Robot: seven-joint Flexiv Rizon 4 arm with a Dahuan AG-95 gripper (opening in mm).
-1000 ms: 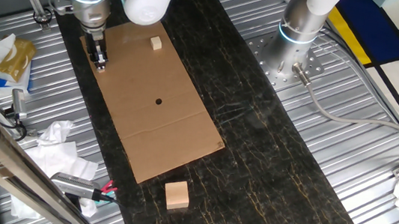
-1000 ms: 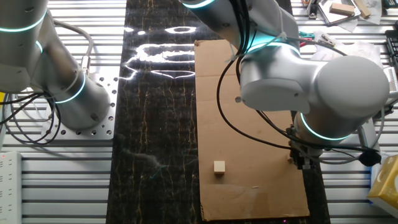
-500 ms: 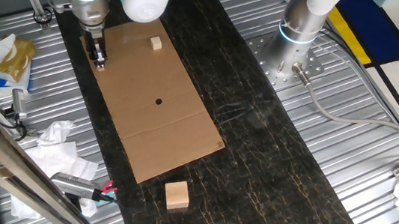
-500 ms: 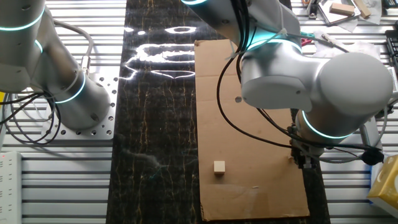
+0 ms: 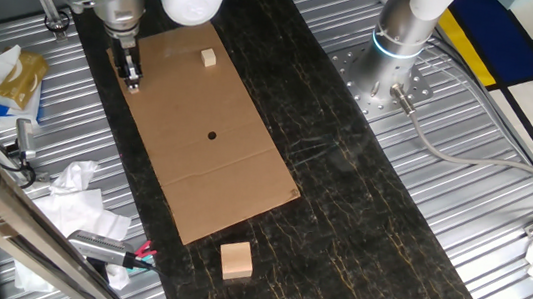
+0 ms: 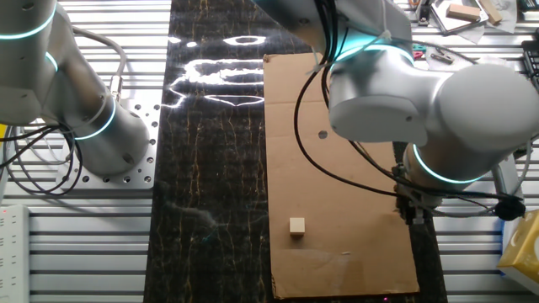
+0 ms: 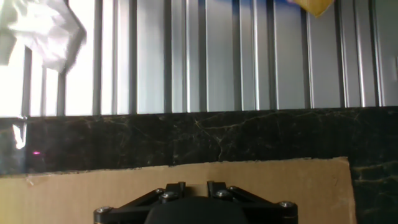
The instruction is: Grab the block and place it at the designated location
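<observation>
My gripper (image 5: 132,82) hangs over the far-left edge of the brown cardboard sheet (image 5: 233,181), a little above it; the other fixed view shows the gripper (image 6: 413,216) at the sheet's right edge. In the hand view the two fingers stand close together with a pale tan sliver, the block (image 7: 196,186), pinched between them. The designated location, a black dot (image 5: 212,135), marks the middle of the sheet, well away from the gripper; this dot (image 6: 322,134) is also in the other fixed view.
A slightly bigger pale block (image 5: 208,57) lies on the sheet's far end, the same block (image 6: 296,225) showing in the other fixed view. A large wooden cube (image 5: 236,260) rests on the black strip. Crumpled paper and clutter (image 5: 79,204) lie left. A second arm's base (image 5: 399,44) stands behind.
The gripper has risen a little from the cardboard edge, staying over the same spot. The blocks on the table have not moved.
</observation>
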